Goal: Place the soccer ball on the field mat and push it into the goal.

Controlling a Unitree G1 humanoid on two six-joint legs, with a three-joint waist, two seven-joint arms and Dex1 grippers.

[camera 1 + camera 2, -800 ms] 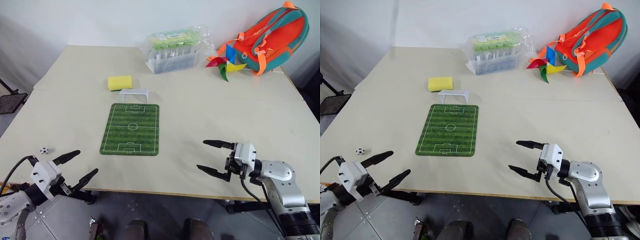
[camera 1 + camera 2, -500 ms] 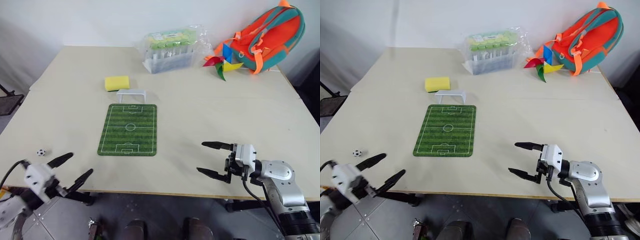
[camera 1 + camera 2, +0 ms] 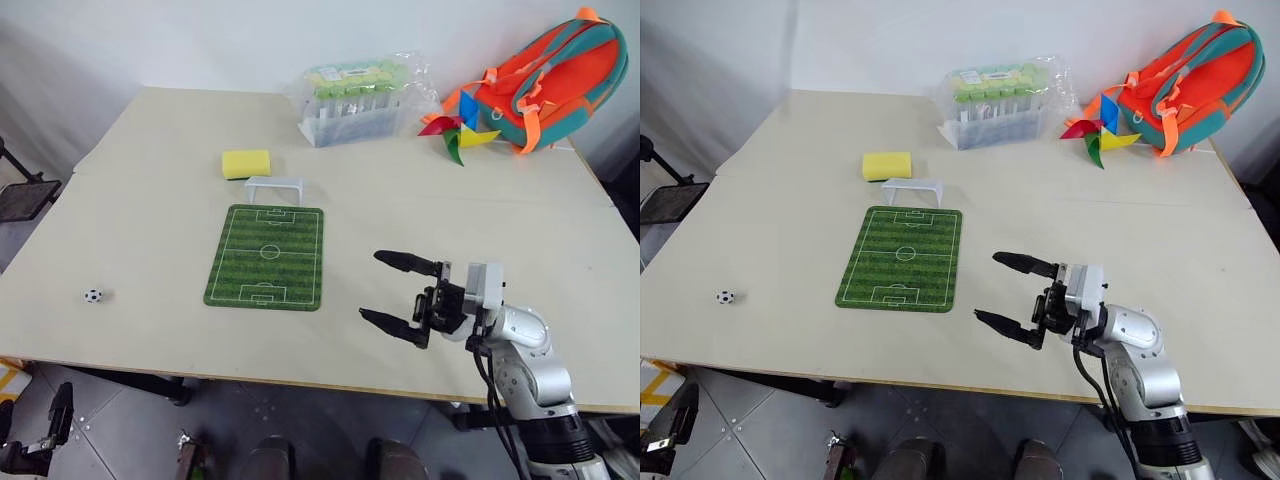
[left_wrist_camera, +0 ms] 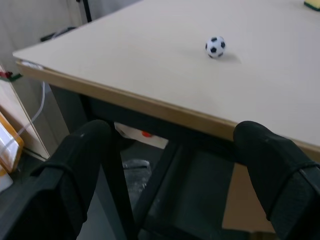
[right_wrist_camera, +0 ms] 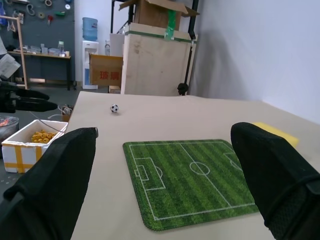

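The soccer ball (image 3: 92, 295) sits on the bare bench (image 3: 140, 230), well to the left of the field mat (image 3: 266, 256), so nothing has been placed yet. The goal (image 3: 273, 187) stands at the mat's far end. My left tool (image 4: 170, 165) gapes wide below the bench edge, aimed at the ball. My right tool (image 3: 398, 293) hovers wide and empty just right of the mat.

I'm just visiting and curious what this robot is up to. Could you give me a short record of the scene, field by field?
soccer ball: on the bare table, off the mat, near the robot's left edge
field mat: flat, mid-table, nothing on it
goal: standing at the mat's far end
right gripper: open, holding nothing, beside the mat
left gripper: open, holding nothing, below the table edge, facing the ball
other things: yellow sponge, backpack, pinwheel
task progress: ball not yet picked up
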